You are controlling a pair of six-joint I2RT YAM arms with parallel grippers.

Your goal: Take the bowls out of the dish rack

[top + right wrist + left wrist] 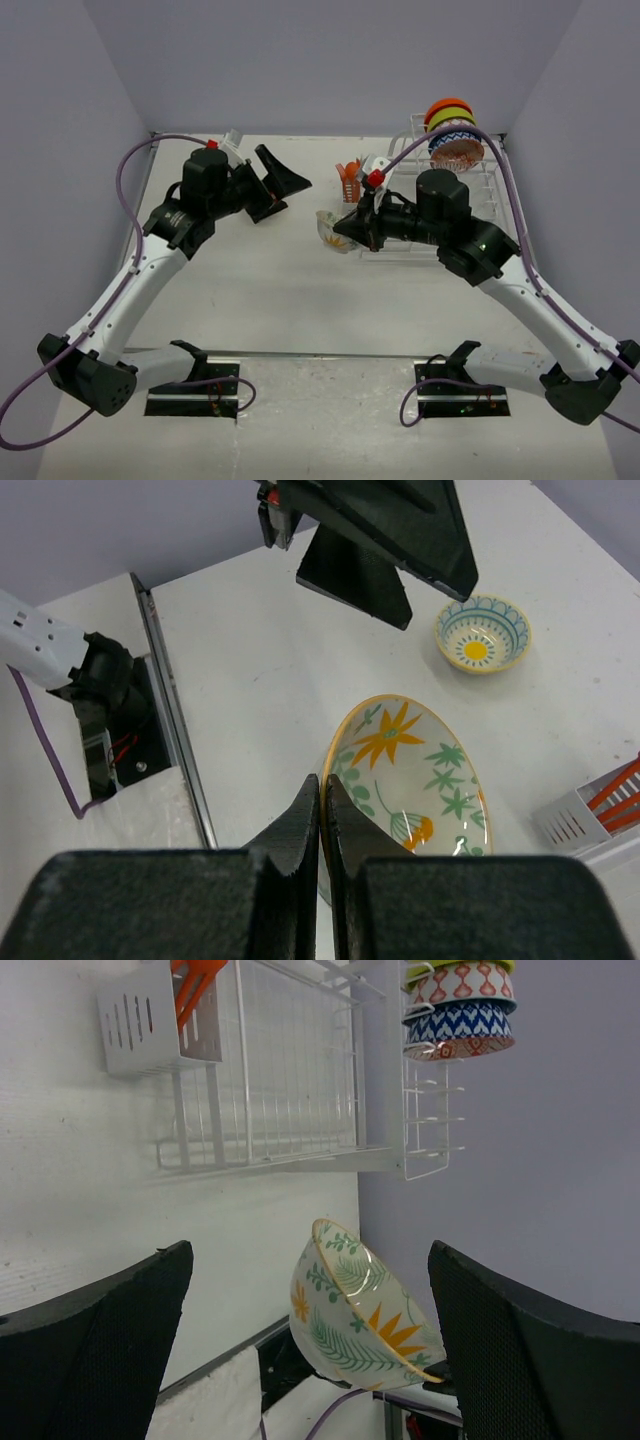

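The white table (280, 300) carried the wire dish rack (280, 1080) at far right and one small blue-patterned bowl (483, 633).

There is one white wire dish rack (300, 1155), with one white slotted utensil holder (150, 1020). The left wrist view shows three stacked round bowls (458, 1010), plain and patterned. Apart from these are one leaf-patterned yellow-rimmed bowl (405, 780) and one small blue-and-yellow bowl (483, 632).

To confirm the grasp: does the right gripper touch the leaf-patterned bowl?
Touching. Right wrist view: the right gripper pinches the rim of the leaf-patterned bowl.
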